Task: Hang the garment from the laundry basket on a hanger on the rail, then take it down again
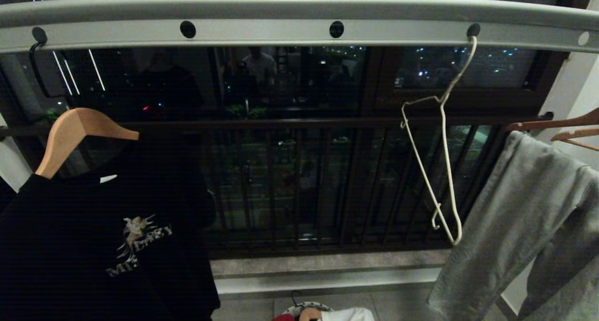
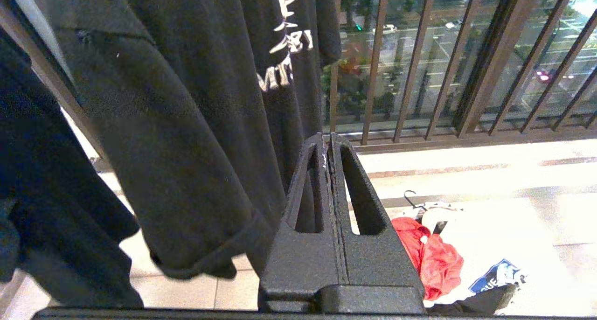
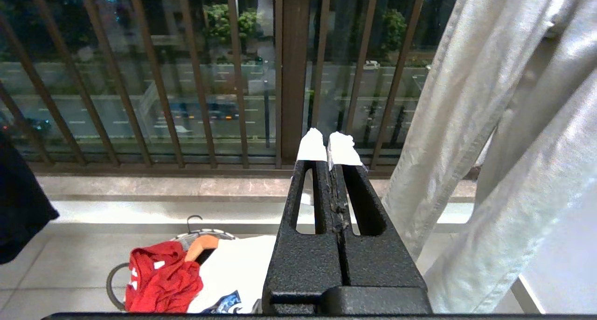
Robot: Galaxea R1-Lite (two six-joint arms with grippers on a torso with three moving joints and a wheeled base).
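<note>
The red garment lies crumpled in the laundry basket on the floor, beside a white T-shirt; it also shows in the left wrist view and at the head view's bottom edge. The white wire hanger hangs empty from a hole in the light-grey rail, at its right part. My left gripper is shut and empty, next to a black shirt's sleeve. My right gripper, white-tipped, is shut and empty, well above the basket. Neither arm shows in the head view.
A black T-shirt on a wooden hanger hangs at the rail's left. Grey trousers hang at the right over wooden hangers. Dark window railing bars stand behind. A wooden hanger lies in the basket.
</note>
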